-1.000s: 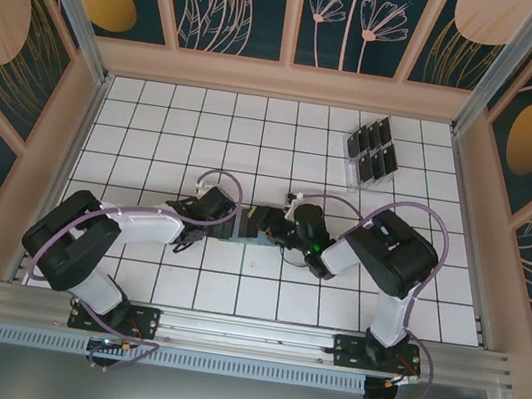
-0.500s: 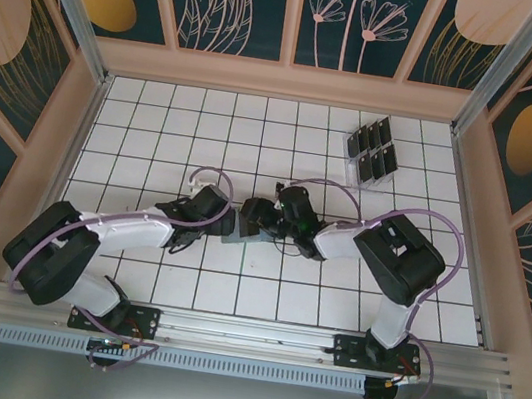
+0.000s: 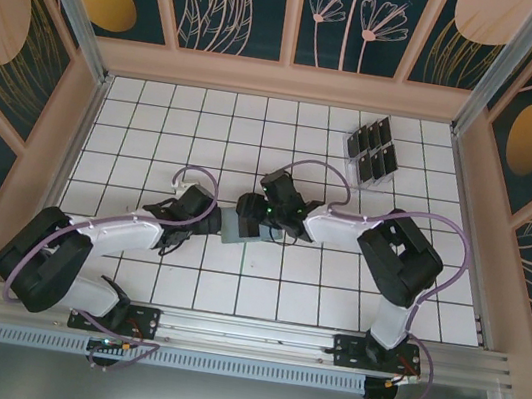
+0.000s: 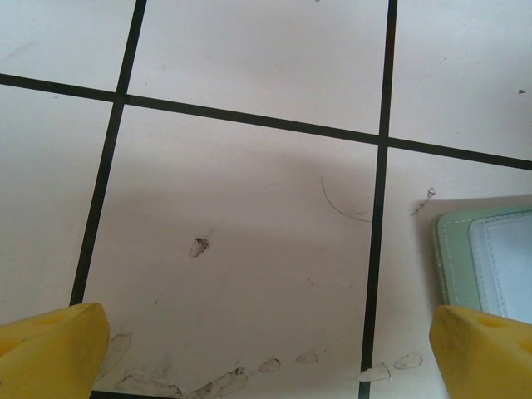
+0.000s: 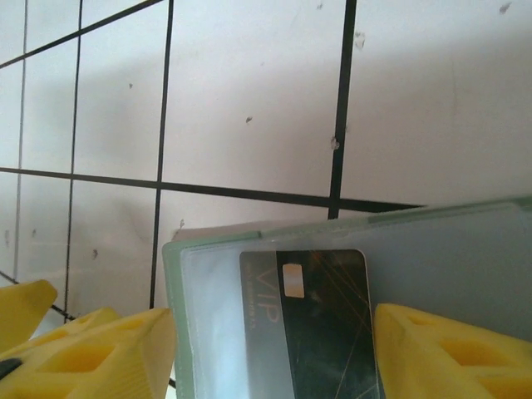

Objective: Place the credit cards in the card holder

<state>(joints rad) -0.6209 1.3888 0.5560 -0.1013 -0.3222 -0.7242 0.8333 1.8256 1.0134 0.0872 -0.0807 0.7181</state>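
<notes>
The sage-green card holder (image 3: 234,227) lies open flat on the tiled floor between my two grippers. In the right wrist view a black credit card (image 5: 320,320) marked VIP sits inside the card holder's (image 5: 465,249) clear sleeve. My right gripper (image 5: 274,353) is open low over it; its yellow fingers (image 5: 453,357) stand either side of the card without pinching it. My left gripper (image 4: 266,353) is open over bare tile, with the card holder's edge (image 4: 486,258) by its right finger. From above, the left gripper (image 3: 210,217) and the right gripper (image 3: 249,217) flank the holder.
A clear slotted rack (image 3: 373,153) holding several dark cards stands at the back right. Wooden walls (image 3: 285,81) bound the tiled floor. Purple cables loop over both arms near the holder.
Both grippers have shifted only slightly, the right one reaching out over the holder. The right jaws have spread wider, leaving the card in the sleeve.
</notes>
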